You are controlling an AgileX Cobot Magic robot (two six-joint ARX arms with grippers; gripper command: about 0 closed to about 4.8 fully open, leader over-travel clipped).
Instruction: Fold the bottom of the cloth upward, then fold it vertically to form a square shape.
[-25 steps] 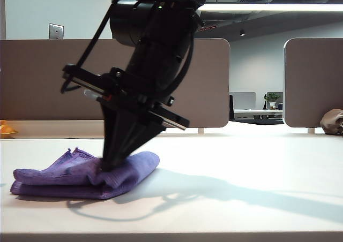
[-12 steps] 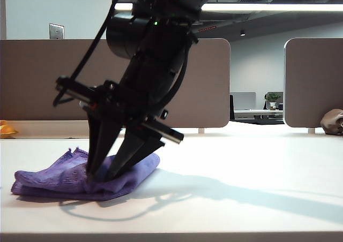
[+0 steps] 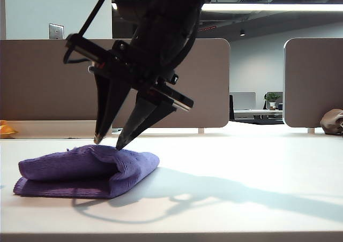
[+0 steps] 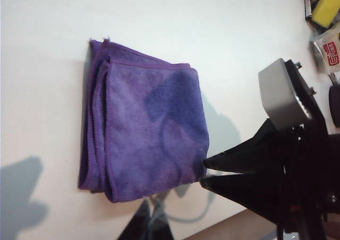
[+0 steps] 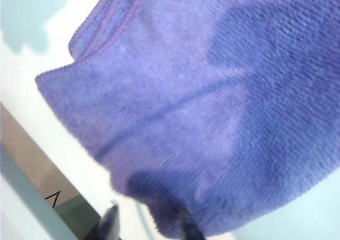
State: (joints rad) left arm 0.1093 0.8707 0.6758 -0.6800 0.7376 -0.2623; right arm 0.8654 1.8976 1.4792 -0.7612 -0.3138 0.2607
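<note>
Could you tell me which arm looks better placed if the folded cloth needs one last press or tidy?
The right, probably. The right gripper hangs just above the folded cloth with its jaws apart. The left gripper sits shut off the cloth's edge and would have to travel in first.

The right gripper (image 3: 107, 144), which a second ago is pinched shut and buried in the top of the cloth (image 3: 88, 171) at lower left of the exterior view, now hangs above it with its jaws apart, its fingertips (image 3: 98, 141) just over the upper fold. The arm behind it sits higher in the frame. Released, the cloth stands puffed up, its top layer bulging into a rounded fold with an open gap beneath.
</note>
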